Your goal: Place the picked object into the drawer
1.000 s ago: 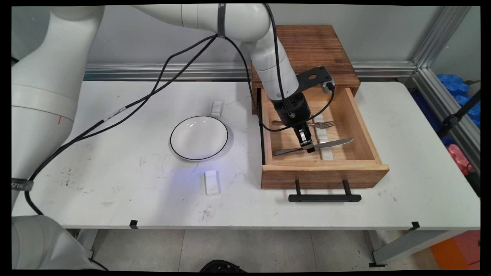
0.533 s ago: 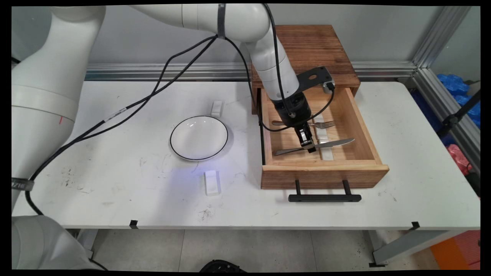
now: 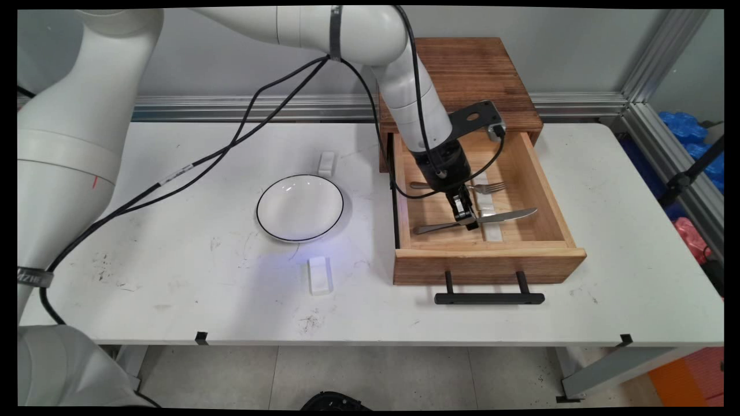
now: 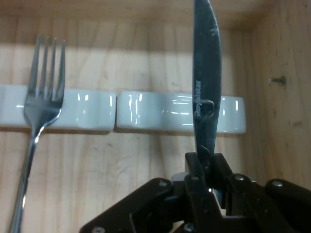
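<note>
My gripper [image 3: 469,222] reaches down into the open wooden drawer [image 3: 549,190] and is shut on a table knife [image 3: 509,216] about the middle of its length. In the hand view the knife [image 4: 206,73] runs straight up from my closed fingertips [image 4: 204,167] and crosses a white cutlery rest [image 4: 165,112]. A fork [image 3: 488,187] lies further back in the drawer. The fork [image 4: 41,107] has its tines resting on a second white rest [image 4: 82,109] in the hand view.
The drawer belongs to a wooden cabinet [image 3: 471,69] at the back of the table, and its black handle [image 3: 488,298] juts toward the near edge. A white bowl with a black rim [image 3: 300,207] stands left of it. Two small white blocks [image 3: 319,275] [image 3: 326,163] flank the bowl.
The gripper and the knife in it have shifted very slightly to the right inside the drawer. The fork and bowl lie as before.
</note>
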`<state>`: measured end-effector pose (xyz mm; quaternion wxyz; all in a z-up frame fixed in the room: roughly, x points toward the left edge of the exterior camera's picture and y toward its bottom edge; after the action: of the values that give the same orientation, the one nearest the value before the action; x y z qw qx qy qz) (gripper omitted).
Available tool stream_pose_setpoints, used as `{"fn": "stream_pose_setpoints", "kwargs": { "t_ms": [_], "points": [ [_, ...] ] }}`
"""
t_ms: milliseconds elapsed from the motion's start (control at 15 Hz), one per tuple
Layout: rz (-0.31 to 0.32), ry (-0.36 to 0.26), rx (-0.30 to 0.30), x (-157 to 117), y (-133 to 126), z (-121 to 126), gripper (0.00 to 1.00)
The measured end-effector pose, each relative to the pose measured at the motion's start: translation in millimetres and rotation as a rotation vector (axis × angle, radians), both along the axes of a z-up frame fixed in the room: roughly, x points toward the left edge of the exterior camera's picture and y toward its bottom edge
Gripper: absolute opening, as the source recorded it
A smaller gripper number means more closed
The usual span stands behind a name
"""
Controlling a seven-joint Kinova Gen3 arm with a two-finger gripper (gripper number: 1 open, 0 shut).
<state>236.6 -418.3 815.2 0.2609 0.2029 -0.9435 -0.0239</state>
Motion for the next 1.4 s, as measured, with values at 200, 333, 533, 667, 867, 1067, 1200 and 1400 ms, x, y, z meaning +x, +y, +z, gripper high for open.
{"fn": "stream_pose_setpoints", "kwargs": {
  "t_ms": [200,333,533,667,867,1067,1200,1400],
  "points": [
    [-0.002,0.003,-0.001,-0.3,-1.1,-2.0,0.00],
    [-0.003,0.005,-0.001,-0.3,-1.5,-3.0,0.00],
    [-0.005,0.008,-0.001,-0.6,-2.2,-4.9,0.00],
    [-0.009,0.011,0.001,-0.9,-2.1,-5.9,0.00],
    [-0.016,0.015,0.005,-1.6,-1.2,-7.0,0.00],
    [-0.021,0.019,0.007,-2.3,-0.5,-7.4,0.00],
    [-0.024,0.020,0.008,-2.3,-0.3,-7.5,0.00],
    [-0.026,0.019,0.007,-1.6,-0.5,-7.8,0.00]
  ]
}}
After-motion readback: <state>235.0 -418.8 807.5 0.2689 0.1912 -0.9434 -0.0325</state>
